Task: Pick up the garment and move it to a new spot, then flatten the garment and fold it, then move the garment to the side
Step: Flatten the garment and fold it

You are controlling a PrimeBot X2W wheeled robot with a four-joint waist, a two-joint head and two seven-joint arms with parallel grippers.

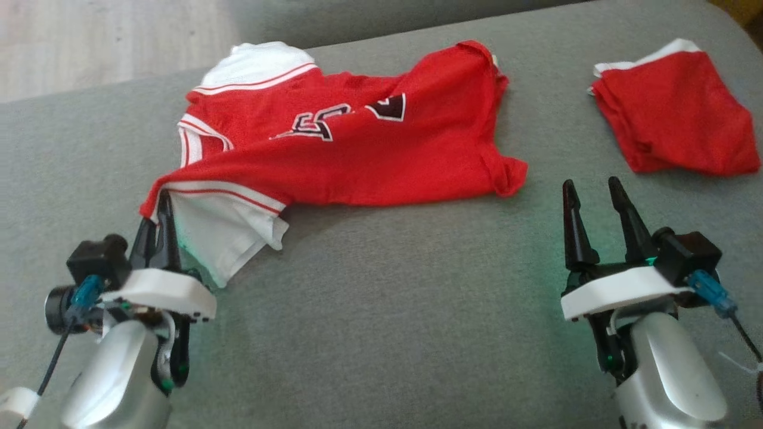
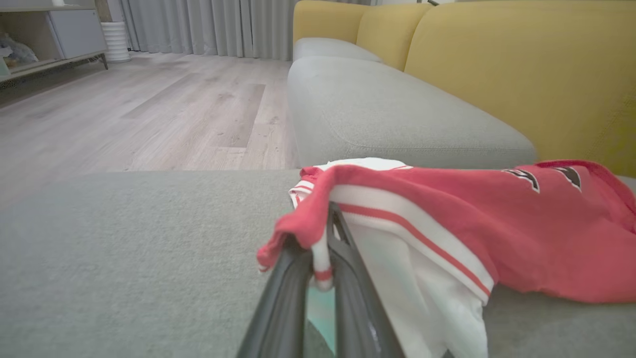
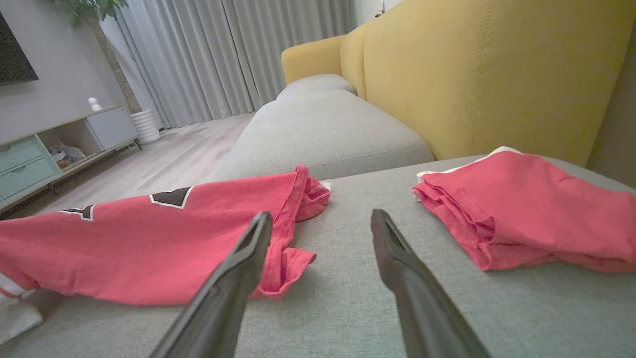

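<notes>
Two arms (image 1: 113, 381) (image 1: 667, 363) low over couch (image 1: 387, 310): left fingers (image 1: 166, 229) tight on jersey (image 1: 357, 155), right fingers (image 1: 577, 229) spread.

Grey fabric sofa seat (image 1: 381, 322), wide & flat, carries two things. A red basketball jersey (image 1: 357, 149) w/ white trim and black-and-white numerals lies spread out on it but rumpled. One sleeve-side corner is raised off the fabric, w/ the white part hanging beneath. To the jersey's right, well apart from it, a folded red garment (image 1: 673, 113) w/ a white edge rests flat. The jersey's hem nearest that bundle curls up a bit.
</notes>
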